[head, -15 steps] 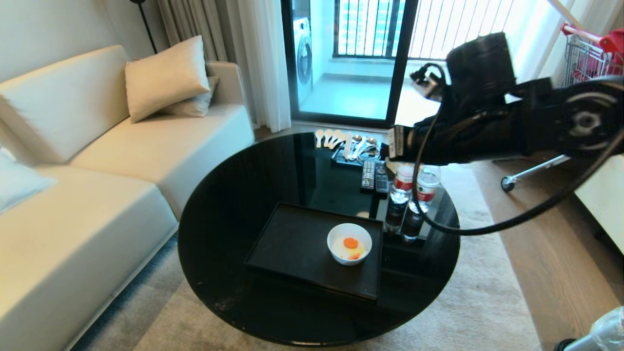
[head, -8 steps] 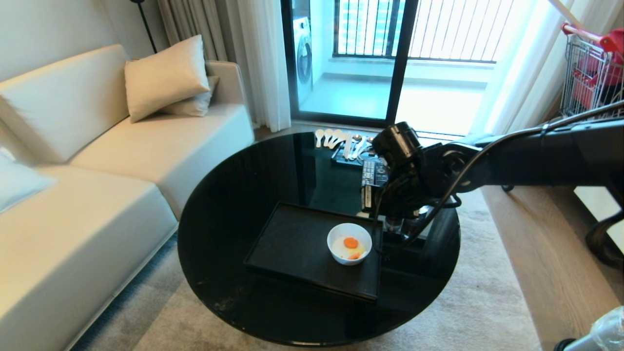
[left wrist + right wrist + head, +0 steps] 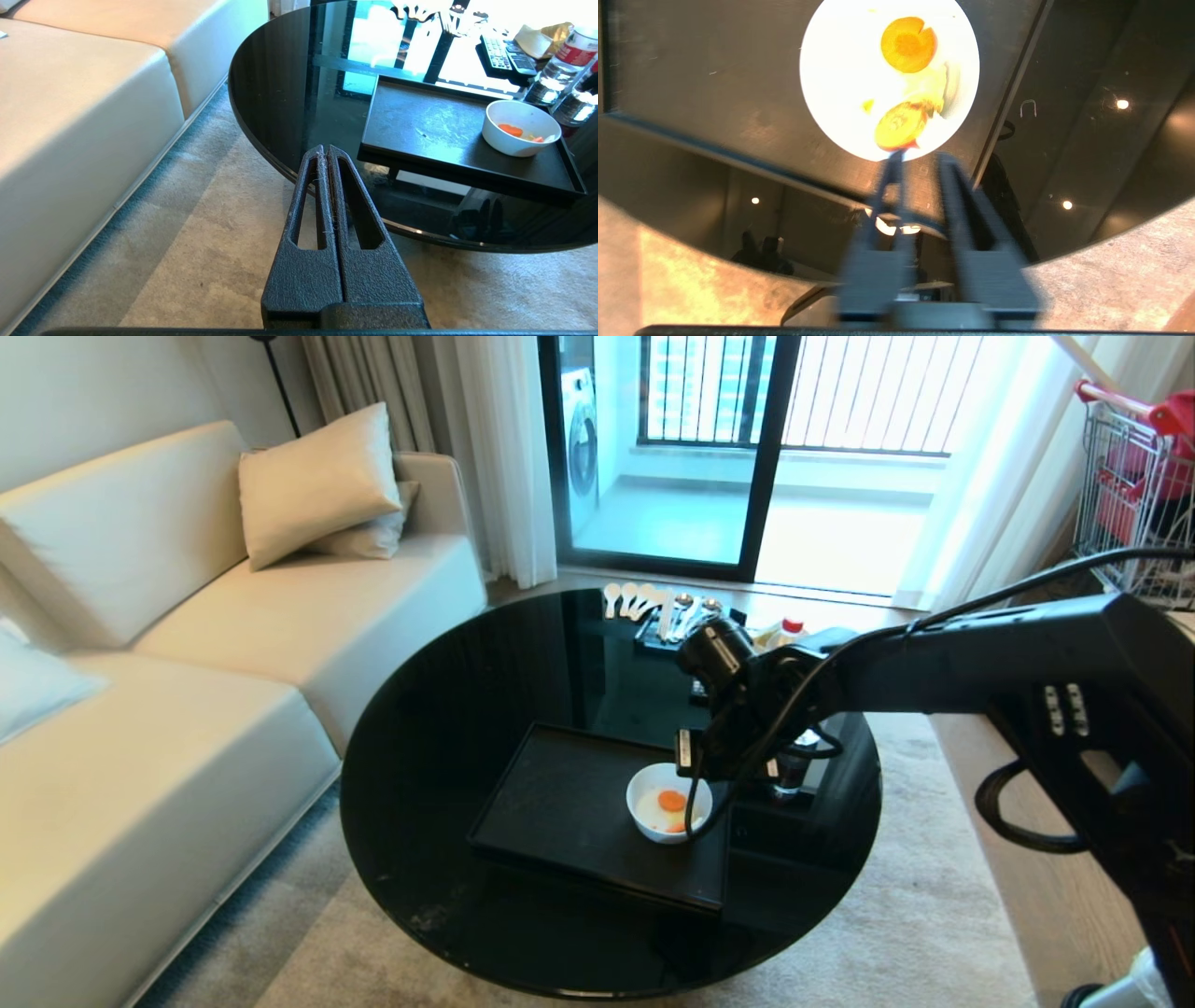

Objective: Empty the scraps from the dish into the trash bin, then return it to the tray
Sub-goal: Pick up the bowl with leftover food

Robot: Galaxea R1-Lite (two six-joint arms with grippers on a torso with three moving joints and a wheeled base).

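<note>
Swung down over the last second from high at the right of the table [image 3: 439, 747] to just above the bowl [image 3: 668, 803], the right arm; meaning, probably, approach nearly done and pickup of the bowl next, with nothing emptied yet. Going left to right from the bowl: off the near-left edge of the table, above the carpet, well apart from the bowl, the left gripper [image 3: 325, 151], fingers pressed together, empty, seemingly parked. Left of the bowl, the bare floor of the tray [image 3: 560, 803], lying on the table. In the tray's right part, close to its right rim, the bowl itself, upright and untouched, with scraps [image 3: 672, 801] inside: two orange carrot slices and pale bits. Directly above the bowl's right and far rim, the right gripper [image 3: 920, 156], now parted a little after being closed a second ago, holding nothing, tips pointing down at the bowl's edge in the wrist view, one finger over the rim and the other just outside it; contact not judged to be made yet. Further right of the bowl, partly hidden behind the wrist, water bottles [image 3: 789, 770]. Stretching away right of that, the forearm, reaching in roughly level from the right with the wrist bent downward. Far right and low, beyond the table, only a scrap of clear plastic [image 3: 1153, 980], possibly the bin's liner; the bin itself not clearly shown.
</note>
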